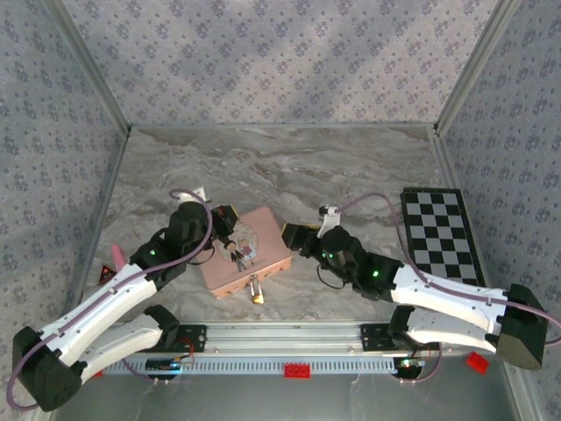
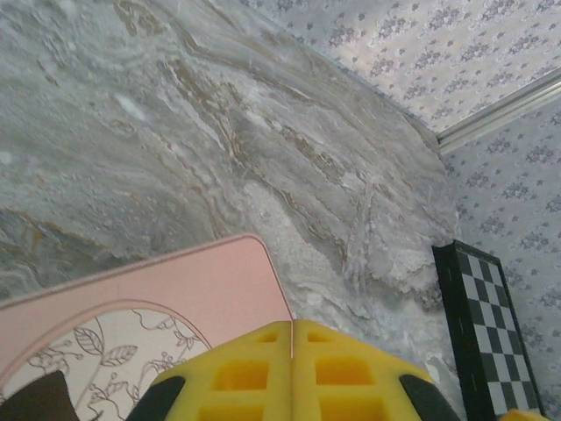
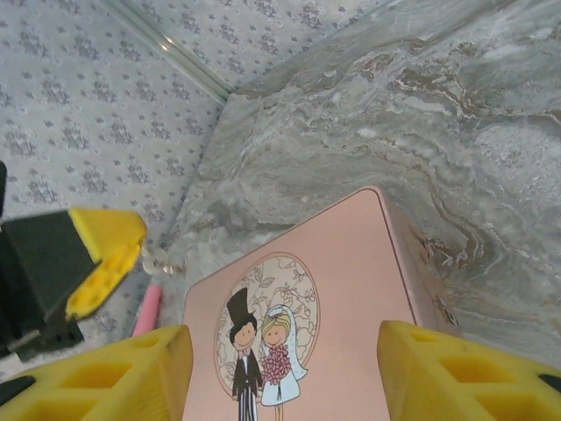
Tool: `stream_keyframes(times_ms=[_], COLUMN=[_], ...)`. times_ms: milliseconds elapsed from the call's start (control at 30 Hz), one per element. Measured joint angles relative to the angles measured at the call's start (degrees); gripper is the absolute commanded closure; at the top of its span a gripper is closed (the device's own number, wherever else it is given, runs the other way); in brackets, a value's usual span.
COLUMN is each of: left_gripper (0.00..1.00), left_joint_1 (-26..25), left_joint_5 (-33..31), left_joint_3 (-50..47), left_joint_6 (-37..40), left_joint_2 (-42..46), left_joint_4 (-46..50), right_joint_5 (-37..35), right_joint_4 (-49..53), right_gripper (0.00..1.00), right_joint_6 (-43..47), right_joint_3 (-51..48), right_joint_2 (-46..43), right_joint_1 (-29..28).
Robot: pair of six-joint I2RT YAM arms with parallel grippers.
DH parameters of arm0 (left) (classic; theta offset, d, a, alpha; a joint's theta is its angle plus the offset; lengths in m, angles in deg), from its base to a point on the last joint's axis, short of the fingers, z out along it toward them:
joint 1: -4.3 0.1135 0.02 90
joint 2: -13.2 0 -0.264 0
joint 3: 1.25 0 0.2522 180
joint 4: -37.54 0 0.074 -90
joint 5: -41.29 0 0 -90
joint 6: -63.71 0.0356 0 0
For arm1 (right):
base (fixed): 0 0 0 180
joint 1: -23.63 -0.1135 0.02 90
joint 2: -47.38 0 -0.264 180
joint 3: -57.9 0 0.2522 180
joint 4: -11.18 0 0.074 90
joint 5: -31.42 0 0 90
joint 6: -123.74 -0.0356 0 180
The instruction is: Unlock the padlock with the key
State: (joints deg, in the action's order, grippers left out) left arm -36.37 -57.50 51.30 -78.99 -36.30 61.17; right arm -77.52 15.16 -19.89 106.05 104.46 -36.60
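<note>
The small brass padlock (image 1: 256, 296) hangs on the clasp at the near side of the pink box (image 1: 245, 252). My left gripper (image 1: 230, 219) is over the box's far left corner, its yellow fingers (image 2: 263, 368) pressed together. A silvery ring (image 3: 163, 259) shows at its tip (image 3: 105, 254). My right gripper (image 1: 294, 237) stands open at the box's right edge. Its two fingers (image 3: 114, 373) are wide apart.
A pink cone-shaped piece (image 1: 114, 256) lies left of the box, beside the left arm. A black-and-white checkerboard (image 1: 443, 232) lies at the right. Red bricks (image 1: 296, 370) sit on the front rail. Patterned walls enclose the marble table (image 1: 289, 167).
</note>
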Motion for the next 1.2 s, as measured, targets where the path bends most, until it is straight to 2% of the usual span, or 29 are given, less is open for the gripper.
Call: stream_keyframes(times_ms=[200,467,633,833,1200], left_gripper=[1.00,1.00,1.00,1.00,1.00], left_joint_1=[-2.19,-4.79,-6.23,-8.63,-9.99], left_joint_5=[0.61,0.59,0.63,0.63,0.90], left_joint_3=[-3.52,-4.35,-5.27,-5.29,-5.64], left_joint_6=[-5.27,-10.43,-13.88,-16.06,-19.30], left_joint_2=[0.02,0.74,0.81,0.61,0.22], left_joint_4=[-5.46,-10.54,-13.51,-15.96,-21.22], right_joint_5=[5.09,13.05,17.09,18.97,19.82], right_joint_4=[-7.37,-19.71,-27.67,-34.73,-39.08], right_gripper=[0.32,0.32,0.34,0.36,0.46], right_joint_6=[-5.42,-10.64,-12.98,-14.82,-16.50], right_joint_3=[-2.73,-3.43,-3.39,-3.39,-3.39], right_joint_2=[0.72,8.20,13.40,15.26,15.32], right_joint_1=[3.39,5.14,4.79,3.91,3.30])
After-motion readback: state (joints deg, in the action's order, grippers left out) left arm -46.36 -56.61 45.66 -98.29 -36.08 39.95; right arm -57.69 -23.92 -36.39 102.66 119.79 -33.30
